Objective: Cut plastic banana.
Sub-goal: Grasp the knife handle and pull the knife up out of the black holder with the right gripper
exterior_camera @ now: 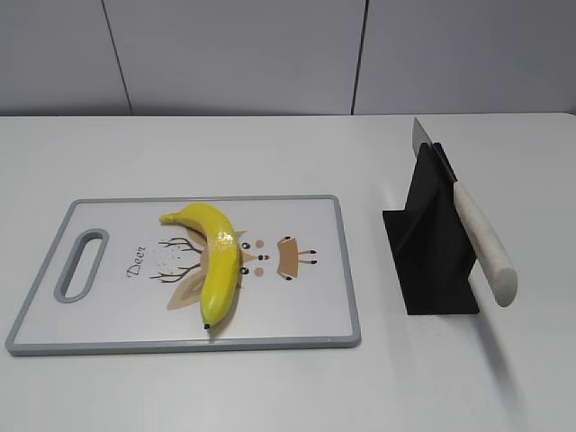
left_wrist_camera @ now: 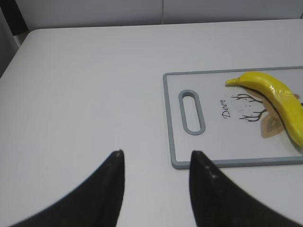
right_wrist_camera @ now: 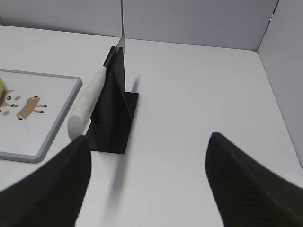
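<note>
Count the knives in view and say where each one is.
1. The knife sits in the black stand, right of the cutting board, its white handle sloping toward the camera. Nothing suggests another is hidden.

**Layout around the cutting board**

The cutting board [exterior_camera: 297, 315] lies on the worktop [exterior_camera: 270, 153]. The plastic banana [exterior_camera: 216, 261] lies on the board, near its middle. To the right of the board, apart from it, stands the knife stand [exterior_camera: 432, 261], and the knife [exterior_camera: 472, 229] rests in it.

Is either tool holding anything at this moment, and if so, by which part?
Nothing is held. The left tool and right tool are both open and empty; the knife sits in its stand, the plastic banana untouched.
</note>
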Robot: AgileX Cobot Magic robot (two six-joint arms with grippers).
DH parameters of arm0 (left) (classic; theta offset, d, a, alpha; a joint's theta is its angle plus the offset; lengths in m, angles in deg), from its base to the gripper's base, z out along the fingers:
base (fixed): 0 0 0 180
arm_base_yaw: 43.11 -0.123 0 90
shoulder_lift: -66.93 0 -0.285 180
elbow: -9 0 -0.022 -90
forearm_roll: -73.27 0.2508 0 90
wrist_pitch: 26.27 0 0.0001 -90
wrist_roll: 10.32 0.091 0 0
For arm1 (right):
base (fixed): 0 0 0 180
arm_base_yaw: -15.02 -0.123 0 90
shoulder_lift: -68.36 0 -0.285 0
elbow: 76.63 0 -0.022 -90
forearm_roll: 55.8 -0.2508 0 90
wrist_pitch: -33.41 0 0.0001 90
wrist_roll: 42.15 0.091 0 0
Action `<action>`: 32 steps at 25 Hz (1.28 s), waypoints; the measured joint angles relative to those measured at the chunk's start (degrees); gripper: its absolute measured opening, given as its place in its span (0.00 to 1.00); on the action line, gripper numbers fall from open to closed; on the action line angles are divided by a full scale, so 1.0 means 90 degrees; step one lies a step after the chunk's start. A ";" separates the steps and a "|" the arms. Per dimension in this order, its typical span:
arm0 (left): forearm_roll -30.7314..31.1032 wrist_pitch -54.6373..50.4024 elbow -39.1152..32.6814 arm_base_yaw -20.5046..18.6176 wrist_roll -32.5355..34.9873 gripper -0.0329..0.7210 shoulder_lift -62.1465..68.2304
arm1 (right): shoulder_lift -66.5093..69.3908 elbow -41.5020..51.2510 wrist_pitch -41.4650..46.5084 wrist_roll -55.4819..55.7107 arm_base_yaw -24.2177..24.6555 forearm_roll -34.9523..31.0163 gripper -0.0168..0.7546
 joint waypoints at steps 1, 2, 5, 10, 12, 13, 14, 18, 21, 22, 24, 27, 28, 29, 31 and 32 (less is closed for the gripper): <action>0.0000 0.0000 0.0000 0.0000 0.0000 0.61 0.0000 | 0.0000 0.0000 0.0000 0.0000 0.0000 0.0000 0.76; 0.0000 0.0000 0.0000 0.0000 0.0000 0.61 0.0000 | 0.0000 0.0000 0.0000 0.0000 0.0000 0.0000 0.76; 0.0000 0.0000 0.0000 0.0000 0.0000 0.61 0.0000 | 0.0000 0.0000 0.0000 0.0000 0.0000 0.0000 0.76; 0.0005 0.0000 0.0000 0.0000 0.0000 0.61 0.0000 | 0.0000 0.0000 0.0000 0.0000 0.0000 0.0000 0.76; 0.0005 0.0000 0.0000 0.0000 0.0000 0.61 0.0000 | 0.0000 0.0000 0.0000 0.0000 0.0000 0.0000 0.76; 0.0005 0.0000 0.0000 0.0000 0.0000 0.61 0.0000 | 0.0000 0.0000 0.0000 0.0000 0.0000 0.0000 0.76; 0.0005 0.0000 0.0000 0.0000 0.0000 0.61 0.0000 | 0.0000 0.0000 0.0000 0.0000 0.0000 0.0000 0.76; 0.0005 0.0000 0.0000 0.0000 0.0000 0.61 0.0000 | 0.0000 0.0000 0.0000 0.0000 0.0000 0.0000 0.76; 0.0005 0.0000 0.0000 0.0000 0.0000 0.61 0.0000 | 0.0000 0.0000 0.0000 0.0000 0.0000 0.0000 0.76; 0.0005 0.0000 0.0000 0.0000 0.0000 0.61 0.0000 | 0.0000 0.0000 0.0000 0.0000 0.0000 0.0000 0.76; 0.0005 0.0000 0.0000 0.0000 0.0000 0.61 0.0000 | 0.0000 0.0000 0.0000 0.0000 0.0000 0.0000 0.76; 0.0005 0.0000 0.0000 0.0000 0.0000 0.61 0.0000 | 0.0000 0.0000 -0.0190 0.0000 0.0000 0.0000 0.76; 0.0005 0.0000 0.0000 0.0000 0.0000 0.61 0.0000 | 0.0000 0.0000 -0.0282 0.0000 0.0000 0.0000 0.76; 0.0005 0.0000 0.0000 0.0000 0.0000 0.61 0.0000 | 0.0000 0.0000 -0.0337 0.0000 0.0000 0.0000 0.76; 0.0005 0.0000 0.0000 0.0000 0.0000 0.61 0.0000 | 0.0000 0.0000 -0.0389 0.0000 0.0000 0.0006 0.76; 0.0005 0.0000 0.0000 0.0000 0.0000 0.61 0.0000 | 0.0000 0.0006 -0.0438 0.0000 0.0000 0.0006 0.76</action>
